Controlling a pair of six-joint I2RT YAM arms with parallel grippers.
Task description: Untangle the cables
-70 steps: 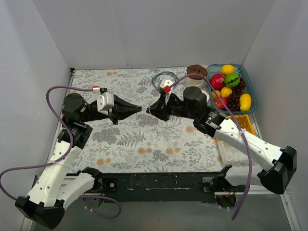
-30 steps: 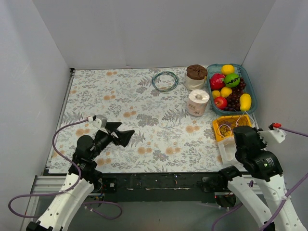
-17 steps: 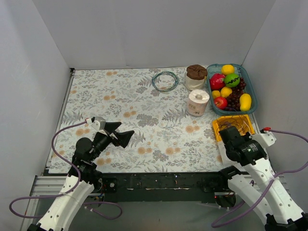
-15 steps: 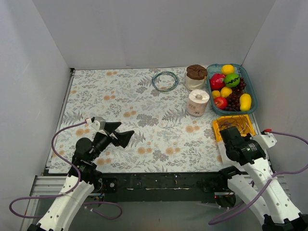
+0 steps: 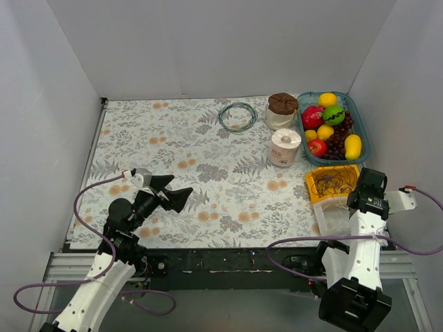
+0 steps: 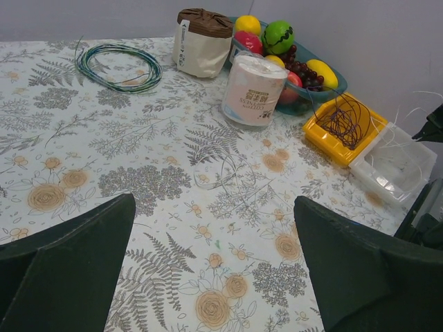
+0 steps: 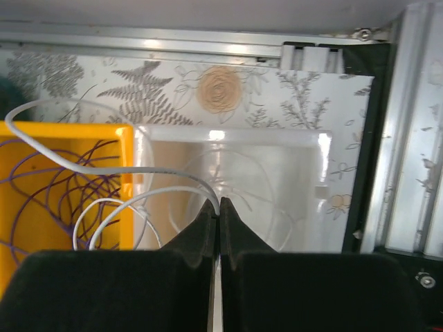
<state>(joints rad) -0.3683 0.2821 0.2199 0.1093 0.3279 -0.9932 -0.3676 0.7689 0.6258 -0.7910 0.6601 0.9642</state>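
Observation:
My right gripper [image 7: 219,207] is shut on a thin white cable [image 7: 104,169]. The cable loops left from the fingertips over the yellow tray [image 7: 69,129], which holds a purple cable [image 7: 48,187]. The fingertips hang over the clear tray [image 7: 277,138]. From above, the right arm [image 5: 370,190] stands over both trays at the right edge. My left gripper [image 6: 213,207] is open and holds nothing, low over the near left of the table [image 5: 178,191]. A green-blue cable coil [image 6: 118,66] lies at the back. A faint clear cable [image 6: 228,173] lies mid-table.
A toilet roll [image 5: 284,146], a brown-topped bag [image 5: 282,111] and a fruit basket [image 5: 360,128] stand at the back right. The yellow tray [image 5: 313,188] and clear tray [image 5: 331,218] sit by the right wall. The metal table edge [image 7: 208,41] runs close by.
The right arm has swung from mid-table over the yellow tray and on above the clear tray, now shut on the white cable. The left arm has come down and opened its gripper.

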